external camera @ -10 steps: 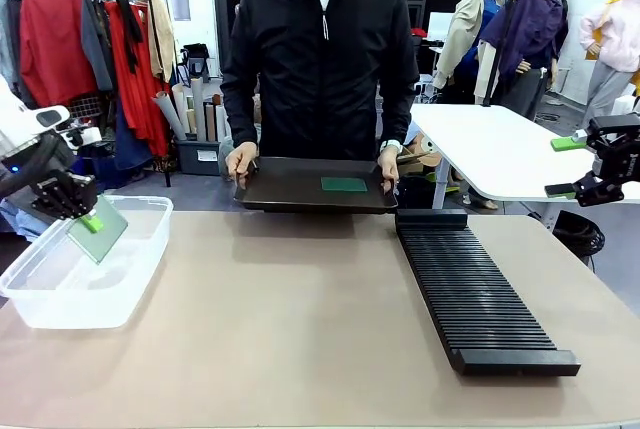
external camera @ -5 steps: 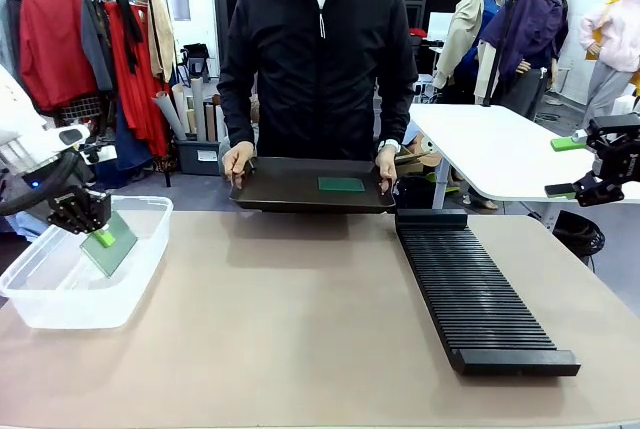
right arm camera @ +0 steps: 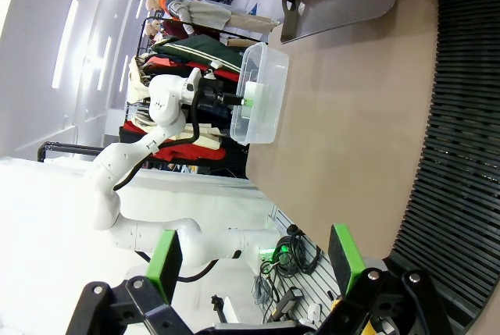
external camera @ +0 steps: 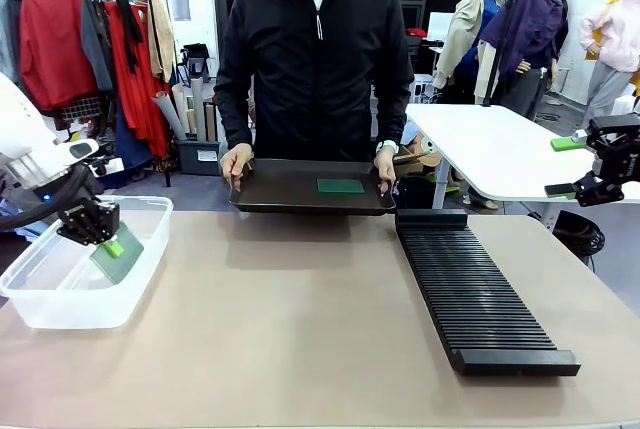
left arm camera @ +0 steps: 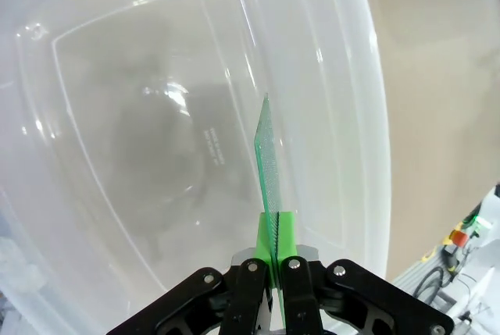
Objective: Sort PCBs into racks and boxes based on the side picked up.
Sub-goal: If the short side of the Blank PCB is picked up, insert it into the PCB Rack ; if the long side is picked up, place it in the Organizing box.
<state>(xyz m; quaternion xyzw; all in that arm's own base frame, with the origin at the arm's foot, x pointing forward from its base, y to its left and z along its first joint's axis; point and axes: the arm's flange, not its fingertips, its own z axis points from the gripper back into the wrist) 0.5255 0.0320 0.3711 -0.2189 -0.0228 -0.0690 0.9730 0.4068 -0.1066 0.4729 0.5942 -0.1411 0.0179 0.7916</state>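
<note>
Through the left wrist cam you've got the PCB (left arm camera: 268, 155) edge-on in the box (left arm camera: 117, 155), faces unreadable, bottom end buried in the left gripper (left arm camera: 275, 229). The other PCB (external camera: 340, 186), well right of the box, is too small to read.

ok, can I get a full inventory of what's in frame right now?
held PCB: 1, green, tilted, low inside the box
second PCB: 1, green, flat on the tray
box: 1, clear, left side of the table
rack: 1, black, right side of the table, slots crosswise
tray: 1, black, held at the table's far edge
table: 1, tan
white table: 1, behind, to the right
person's hands: 2, one at each end of the tray
left gripper: 1, black with green pads, over the box, fingers shut on the held PCB
right gripper: 1, same colours, raised at far right, fingers open
</note>
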